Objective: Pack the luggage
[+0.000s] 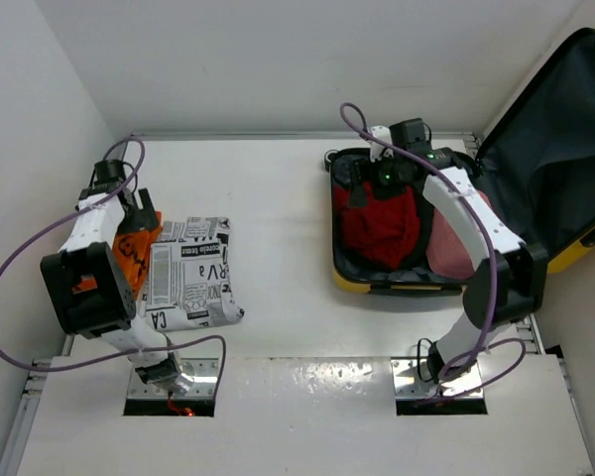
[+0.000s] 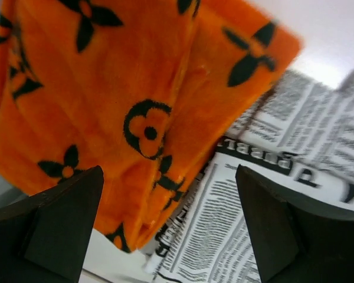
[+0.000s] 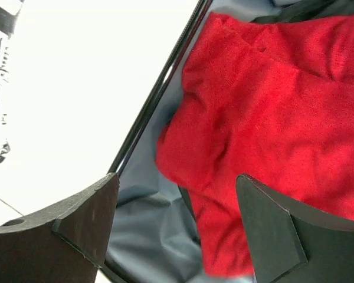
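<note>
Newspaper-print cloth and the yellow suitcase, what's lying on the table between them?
Nothing; top view shows bare table between newspaper-print cloth and yellow suitcase.

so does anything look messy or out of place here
Nothing spilled or damaged. The red garment lies crumpled, not folded, in the yellow suitcase; the orange flower-print cloth and newspaper-print cloth sit outside it.

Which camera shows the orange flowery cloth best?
The left wrist view. The orange cloth fills it up close, so its black flowers are clear. The top view shows only a small bit, partly hidden by the left arm. The right wrist view does not show it.
</note>
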Controlling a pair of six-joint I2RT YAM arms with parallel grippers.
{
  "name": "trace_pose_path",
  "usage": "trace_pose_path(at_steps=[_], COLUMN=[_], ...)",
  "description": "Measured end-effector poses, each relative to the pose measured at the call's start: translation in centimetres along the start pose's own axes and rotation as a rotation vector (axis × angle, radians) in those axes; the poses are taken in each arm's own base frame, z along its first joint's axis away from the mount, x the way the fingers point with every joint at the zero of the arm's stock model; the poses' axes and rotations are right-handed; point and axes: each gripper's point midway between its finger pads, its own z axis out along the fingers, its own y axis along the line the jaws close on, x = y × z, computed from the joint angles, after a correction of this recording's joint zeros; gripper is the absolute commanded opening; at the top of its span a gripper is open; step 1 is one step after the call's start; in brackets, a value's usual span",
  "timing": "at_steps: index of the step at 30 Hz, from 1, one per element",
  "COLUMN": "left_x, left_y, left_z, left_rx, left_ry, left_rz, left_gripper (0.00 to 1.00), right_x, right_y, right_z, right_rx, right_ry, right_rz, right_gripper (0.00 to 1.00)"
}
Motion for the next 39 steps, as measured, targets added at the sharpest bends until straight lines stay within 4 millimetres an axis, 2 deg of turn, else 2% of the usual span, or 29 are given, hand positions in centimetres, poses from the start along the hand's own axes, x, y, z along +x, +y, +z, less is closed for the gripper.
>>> trace_pose_path(at_steps=[2, 5, 7, 12, 15, 24, 32, 34, 39], left_x=[1.4, 3.2, 3.9, 3.2, 3.8, 9.0, 11.3, 11.3, 11.5], left_y=[0.6, 2.3, 3.3, 4.5, 4.0, 3.0, 3.6, 3.8, 3.9], left_z=[1.6, 2.1, 1.6, -0.6, -0.7, 1.5, 4.9, 5.7, 6.1], left_rx=[0.004, 0.029, 0.049, 0.075, 0.13, 0.206, 0.172, 0.156, 0.155], left_ry=[0.063, 0.124, 0.143, 0.089, 0.093, 0.235, 0.292, 0.291, 0.299], left_rz=[0.031, 0.102, 0.177, 0.315, 0.393, 0.505, 0.57, 0.581, 0.594], left_gripper=[1.0, 1.0, 1.0, 1.0, 1.0, 1.0, 1.0, 0.96, 0.86], right_x=[-0.4, -0.5, -0.4, 0.6, 0.8, 0.7, -2.0, -2.6, -3.3], right_y=[0.1, -0.1, -0.3, -1.1, -1.6, -2.7, -4.9, -5.2, -5.6], right_z=[-1.7, -3.3, -4.1, -5.5, -5.7, -5.4, -6.3, -6.4, -6.2], right_rx=[0.007, 0.019, 0.026, 0.046, 0.055, 0.063, 0.093, 0.097, 0.096], right_ry=[-0.028, -0.051, -0.059, -0.065, -0.063, -0.033, -0.051, -0.049, -0.035], right_rz=[0.0, 0.005, 0.006, 0.022, 0.033, 0.044, 0.045, 0.036, 0.023], right_gripper=[0.8, 0.8, 0.8, 0.81, 0.81, 0.82, 0.84, 0.84, 0.84])
